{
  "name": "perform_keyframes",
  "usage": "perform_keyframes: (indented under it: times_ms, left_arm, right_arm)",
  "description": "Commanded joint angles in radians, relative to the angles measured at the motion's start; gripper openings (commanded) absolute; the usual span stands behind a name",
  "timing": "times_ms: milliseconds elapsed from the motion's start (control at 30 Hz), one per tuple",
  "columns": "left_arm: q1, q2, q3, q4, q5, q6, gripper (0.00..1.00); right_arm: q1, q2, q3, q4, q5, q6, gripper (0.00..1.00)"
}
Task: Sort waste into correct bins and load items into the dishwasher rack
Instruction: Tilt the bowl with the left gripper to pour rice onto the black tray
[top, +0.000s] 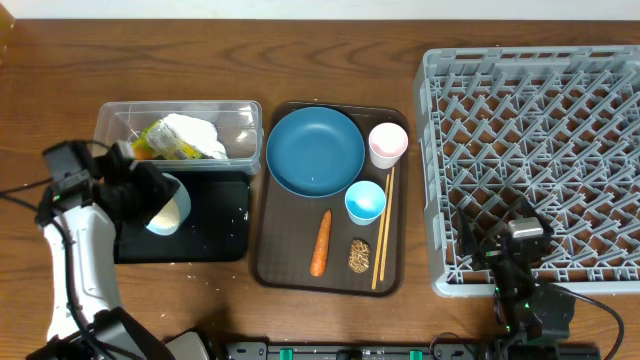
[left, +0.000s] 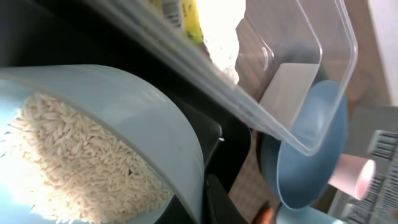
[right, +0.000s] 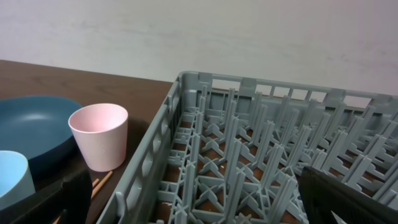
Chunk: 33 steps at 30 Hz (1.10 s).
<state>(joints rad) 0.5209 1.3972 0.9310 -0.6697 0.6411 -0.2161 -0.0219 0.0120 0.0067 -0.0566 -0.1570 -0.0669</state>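
Left gripper (top: 148, 195) holds the tilted light-blue bowl (top: 170, 206) above the black tray (top: 218, 228).

The left pincer is clamped on the rim of the bowl, and white rice grains (left: 74, 162) lie inside it (the wrist view shows them heaped on the lower side). The clear tub (top: 180, 108) stands just behind the black tray, with the crumpled napkin (top: 197, 135) and the yellow-green wrapper (top: 160, 143) in it. On the brown serving tray (top: 268, 262) rest the dark-blue plate (top: 315, 150), pink cup (top: 388, 143), small light-blue cup (top: 365, 201), carrot (top: 320, 243), seedy lump (top: 360, 255) and chopsticks (top: 384, 230). The right gripper (top: 508, 248) has its fingers wide apart and holds nothing, at the near left corner of the grey rack (top: 540, 130).
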Motion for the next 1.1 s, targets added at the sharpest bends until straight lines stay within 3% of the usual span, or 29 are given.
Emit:
perform_keyframes:
  times_ms: [0, 267, 367, 633, 1067]
  left_arm:
    - [0.056, -0.006, -0.011, -0.011, 0.131, 0.068, 0.06]
    - [0.126, -0.006, -0.011, -0.106, 0.204, 0.157, 0.06]
    - [0.157, -0.006, -0.011, -0.103, 0.311, 0.232, 0.06]
    - [0.281, -0.006, -0.030, -0.100, 0.389, 0.241, 0.06]
    - [0.372, -0.006, -0.217, 0.143, 0.602, 0.269, 0.06]
  right_arm:
    - [0.005, -0.003, -0.001, -0.004, -0.004, -0.013, 0.99]
    - [0.005, -0.003, -0.001, -0.004, -0.004, -0.013, 0.99]
    - [0.005, -0.003, -0.001, -0.004, -0.004, -0.013, 0.99]
    - [0.005, -0.003, -0.001, -0.004, -0.004, -0.013, 0.99]
    - [0.005, -0.003, -0.001, -0.004, -0.004, -0.013, 0.99]
